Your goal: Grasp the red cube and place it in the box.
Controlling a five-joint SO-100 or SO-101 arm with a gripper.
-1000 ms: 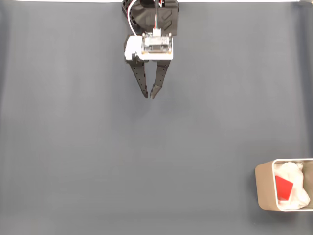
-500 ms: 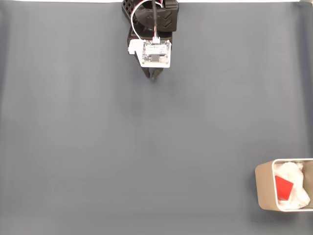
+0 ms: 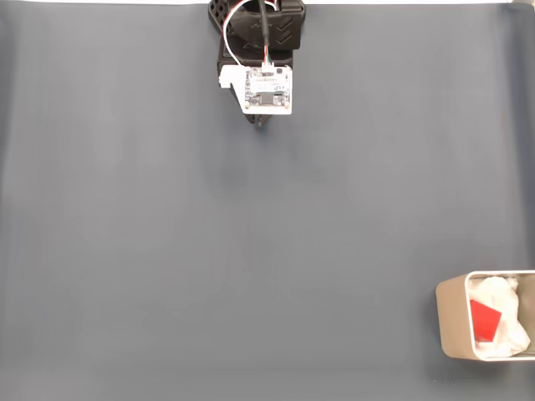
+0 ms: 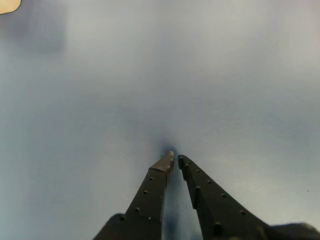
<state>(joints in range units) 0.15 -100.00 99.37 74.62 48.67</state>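
Red cube [image 3: 484,319] inside box [image 3: 450,322], well apart from empty tool [image 4: 175,161].

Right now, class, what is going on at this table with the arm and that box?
The red cube already lies in the box, on the white lining, at the lower right of the fixed view. The arm sits folded at the top edge of the grey table, far from the box. Its gripper holds nothing, with the fingertips nearly touching just above the mat in the wrist view.
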